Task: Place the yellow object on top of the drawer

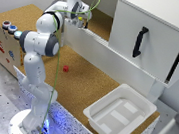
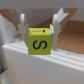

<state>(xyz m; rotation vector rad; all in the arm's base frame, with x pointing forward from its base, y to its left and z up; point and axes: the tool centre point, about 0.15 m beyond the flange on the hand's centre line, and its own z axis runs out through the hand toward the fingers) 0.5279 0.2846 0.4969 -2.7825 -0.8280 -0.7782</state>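
Note:
The yellow cube [image 2: 39, 42] with a black "S" on its face sits between my fingertips in the wrist view, its lower part just over the rim of a white panel [image 2: 55, 59]. My gripper [image 2: 40, 29] grips it by its left and right sides. In the exterior view my gripper [image 1: 82, 22] hangs at the far end of the long white drawer wall [image 1: 106, 49], which juts from the white cabinet with a black handle [image 1: 138, 42]. The cube shows as a small yellow patch at the gripper in that view.
A small red object [image 1: 66, 68] lies on the cork tabletop. A white empty bin [image 1: 118, 112] stands at the exterior view's lower right. A wooden box with coloured buttons [image 1: 10, 28] stands at the left. The arm's base [image 1: 33, 112] stands in front.

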